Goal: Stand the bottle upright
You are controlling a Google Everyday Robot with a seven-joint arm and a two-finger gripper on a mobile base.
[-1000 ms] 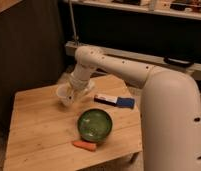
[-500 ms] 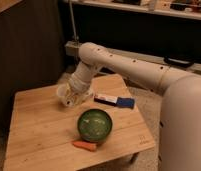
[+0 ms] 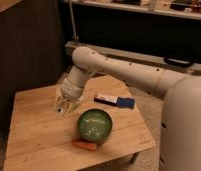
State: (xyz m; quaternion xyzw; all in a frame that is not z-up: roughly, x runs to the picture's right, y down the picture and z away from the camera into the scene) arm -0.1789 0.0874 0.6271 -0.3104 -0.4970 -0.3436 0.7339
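Carrot (image 3: pixel 85 145): lies at the near edge of the desk (image 3: pixel 34 145), just in front of the green bowl.
Green bowl (image 3: pixel 95 125): to the near right of the tool, close beside it but apart; the thing a swinging bottle would most likely strike.
Tool (image 3: pixel 64 104): high over the left-middle of the desk, carried in from the far right by the white arm (image 3: pixel 119 70) and pointing down toward the near left.
Tool state: I cannot tell whether it is wide, narrow or gripping; its tip and the pale bottle merge.
Bottle (image 3: pixel 59 107): at the tool's tip, on its left and near side, high over the desk and left of the bowl.
Bottle axis: seems tilted rather than plumb; which end is the neck cannot be told.
Key relation: bottle and tool are together, so the coming move is probably a wrist turn to bring the long axis vertical, not a reach.
Blue-and-white packet (image 3: pixel 114 100): flat on the desk right of the tool, farther than the bowl, apart from both.
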